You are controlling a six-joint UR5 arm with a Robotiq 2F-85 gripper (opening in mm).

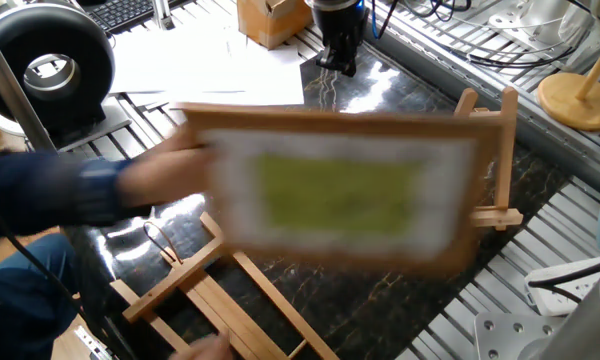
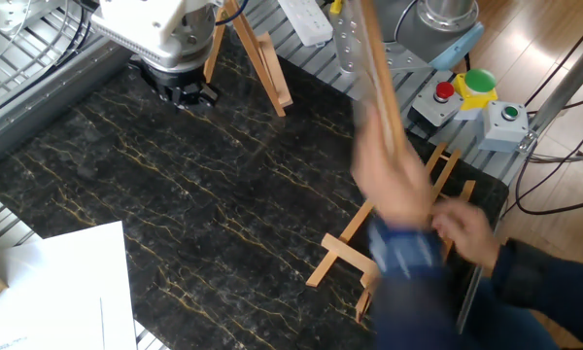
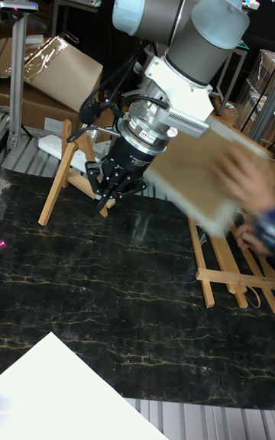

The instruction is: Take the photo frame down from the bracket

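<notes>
Fingers of the robot's gripper [image 3: 107,197] hang empty well above the dark marbled table [image 2: 175,214], near its far edge in one fixed view; whether they stand apart or together I cannot tell, since they show only as a dark cluster in every view. The photo frame [image 1: 345,190] is not on the bracket [image 1: 492,150]. A person's hand [image 1: 170,180] holds the frame in the air, blurred, long axis running level across the table, its right end in front of the bracket. From the fingers the frame lies across the table toward the near side, well apart, and the bracket stands off to one side with nothing seen resting on its ledge. A longer slatted easel [image 1: 210,290] lies flat on the table below the frame. My judgement: the frame must be seated on the bracket before the arm can lift it off. No brand or writing can be read; the frame's yellow-green sheet is too blurred.
</notes>
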